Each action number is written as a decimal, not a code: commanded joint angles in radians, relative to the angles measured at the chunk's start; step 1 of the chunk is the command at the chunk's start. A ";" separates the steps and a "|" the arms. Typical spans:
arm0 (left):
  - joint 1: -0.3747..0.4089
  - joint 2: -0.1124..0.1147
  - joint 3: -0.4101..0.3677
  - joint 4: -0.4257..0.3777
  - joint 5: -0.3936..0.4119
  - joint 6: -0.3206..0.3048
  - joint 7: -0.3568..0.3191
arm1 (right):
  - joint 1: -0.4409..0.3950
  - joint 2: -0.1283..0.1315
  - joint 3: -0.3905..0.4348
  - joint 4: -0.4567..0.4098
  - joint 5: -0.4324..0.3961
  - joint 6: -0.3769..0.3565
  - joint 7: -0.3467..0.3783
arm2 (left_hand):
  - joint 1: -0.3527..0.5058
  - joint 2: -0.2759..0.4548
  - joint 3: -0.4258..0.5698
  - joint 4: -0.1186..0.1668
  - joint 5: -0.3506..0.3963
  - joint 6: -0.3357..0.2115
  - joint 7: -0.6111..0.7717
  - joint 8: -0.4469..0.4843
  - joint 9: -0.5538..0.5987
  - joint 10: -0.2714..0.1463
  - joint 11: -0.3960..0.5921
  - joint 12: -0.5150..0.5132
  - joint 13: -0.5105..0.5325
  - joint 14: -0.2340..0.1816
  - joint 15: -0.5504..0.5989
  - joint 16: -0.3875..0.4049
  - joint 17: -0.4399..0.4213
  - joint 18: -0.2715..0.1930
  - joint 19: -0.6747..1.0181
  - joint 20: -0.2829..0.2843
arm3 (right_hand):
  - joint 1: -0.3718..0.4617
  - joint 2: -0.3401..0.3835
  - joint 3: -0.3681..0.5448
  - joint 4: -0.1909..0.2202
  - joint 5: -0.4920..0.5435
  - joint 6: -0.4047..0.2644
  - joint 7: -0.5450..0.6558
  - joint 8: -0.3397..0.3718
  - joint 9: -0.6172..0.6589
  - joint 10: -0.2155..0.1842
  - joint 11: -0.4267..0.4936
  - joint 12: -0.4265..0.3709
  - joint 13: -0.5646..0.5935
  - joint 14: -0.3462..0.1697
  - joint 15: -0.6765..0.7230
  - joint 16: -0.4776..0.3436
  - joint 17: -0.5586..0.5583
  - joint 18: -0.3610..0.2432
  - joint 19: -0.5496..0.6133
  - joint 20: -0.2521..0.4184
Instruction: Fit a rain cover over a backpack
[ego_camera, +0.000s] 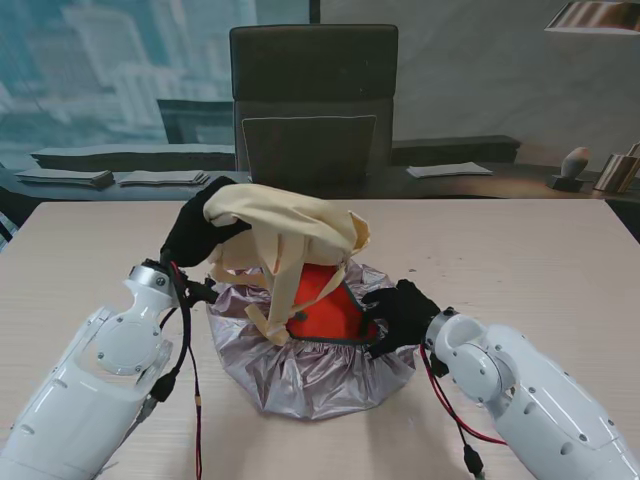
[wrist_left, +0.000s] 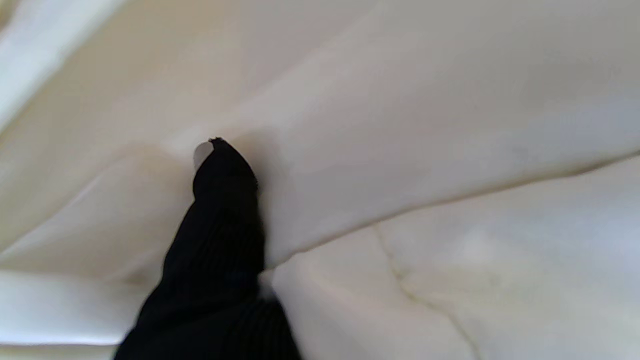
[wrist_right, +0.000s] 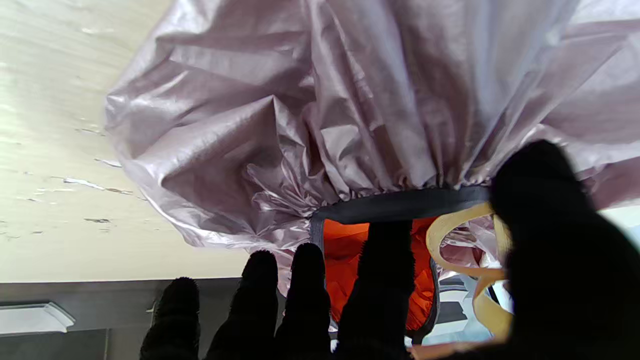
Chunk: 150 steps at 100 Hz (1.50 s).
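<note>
Silvery crinkled fabric, the rain cover (ego_camera: 300, 375), lies bunched on the pale wooden table (ego_camera: 520, 250) with its elastic-edged mouth facing up and its orange lining showing. I take the cover as my landmark. My left hand (ego_camera: 195, 232), in a black knit glove, grips the cream cloth backpack (ego_camera: 290, 225) and holds it raised over the cover's mouth, its straps dangling into the orange opening. My right hand (ego_camera: 400, 315) rests open at the dark elastic rim (wrist_right: 400, 205) at the cover's right edge, thumb outside and fingers (wrist_right: 385, 260) inside. A dark office chair (ego_camera: 313, 100) stands beyond the cover, past the table's far edge.
</note>
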 joint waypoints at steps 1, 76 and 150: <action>0.001 -0.003 0.013 0.012 -0.023 -0.009 -0.020 | -0.014 0.005 -0.003 0.004 0.022 0.010 0.005 | 0.123 0.125 0.039 0.067 0.018 -0.053 0.004 0.008 0.032 -0.121 0.024 0.037 0.001 -0.065 -0.003 0.000 -0.002 -0.041 -0.023 -0.011 | -0.054 -0.037 -0.021 0.043 -0.010 0.002 -0.014 0.017 -0.028 -0.039 -0.020 -0.017 -0.060 -0.024 -0.025 -0.008 -0.008 0.003 -0.028 -0.014; -0.054 0.053 0.063 0.133 0.249 -0.098 -0.119 | -0.003 0.045 0.031 -0.037 -0.508 -0.140 -0.035 | -0.016 0.043 0.249 0.032 0.068 -0.078 -0.049 -0.007 0.063 -0.105 -0.040 0.014 0.006 -0.090 -0.020 -0.095 0.020 -0.075 -0.034 -0.047 | 0.051 -0.048 -0.043 0.044 0.001 -0.036 0.084 0.241 0.291 0.186 0.209 0.093 0.213 0.100 0.301 0.124 0.126 0.108 0.177 0.032; -0.179 -0.007 0.172 0.189 0.192 -0.053 0.054 | 0.041 0.032 -0.033 0.037 -0.403 -0.177 -0.280 | -0.026 0.028 0.294 0.022 0.056 -0.051 -0.018 -0.047 0.067 -0.104 -0.027 -0.026 0.038 -0.052 -0.046 -0.086 0.041 -0.013 -0.085 -0.065 | 0.225 -0.273 0.588 -0.206 0.363 -0.050 0.429 0.206 0.899 0.078 0.431 0.420 0.652 0.081 0.633 0.256 0.151 0.135 0.905 -0.240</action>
